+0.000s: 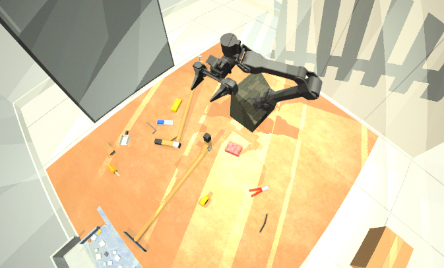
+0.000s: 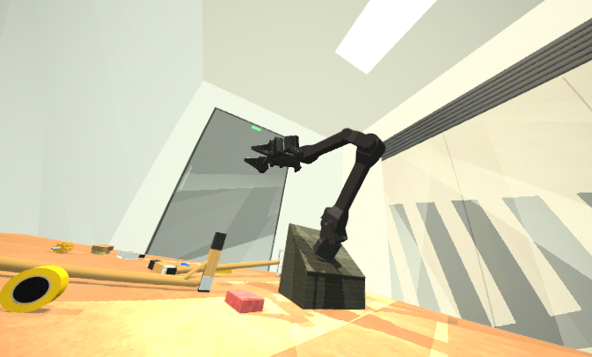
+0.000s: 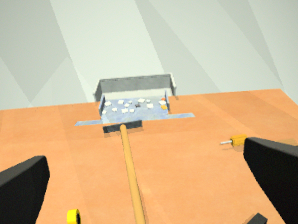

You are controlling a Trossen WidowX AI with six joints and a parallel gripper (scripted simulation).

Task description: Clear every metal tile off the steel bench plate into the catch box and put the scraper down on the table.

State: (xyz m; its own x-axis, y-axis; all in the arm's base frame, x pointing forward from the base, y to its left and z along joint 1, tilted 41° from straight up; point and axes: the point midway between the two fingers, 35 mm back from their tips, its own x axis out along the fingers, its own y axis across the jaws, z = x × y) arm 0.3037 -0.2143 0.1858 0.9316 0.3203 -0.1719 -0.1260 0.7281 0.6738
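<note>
My gripper is open and empty, raised high above the table. The long scraper lies on the table; its upright black-topped grip is at the near end. Its dark blade rests just in front of the steel plate. Several pale metal tiles and one dark tile lie scattered on the plate. The catch box stands at its far end; no tiles show in its visible part.
A second long-handled tool lies left of the base. A red block, yellow tape roll, red-handled pliers and yellow screwdriver lie around. A yellow piece sits at the plate's side.
</note>
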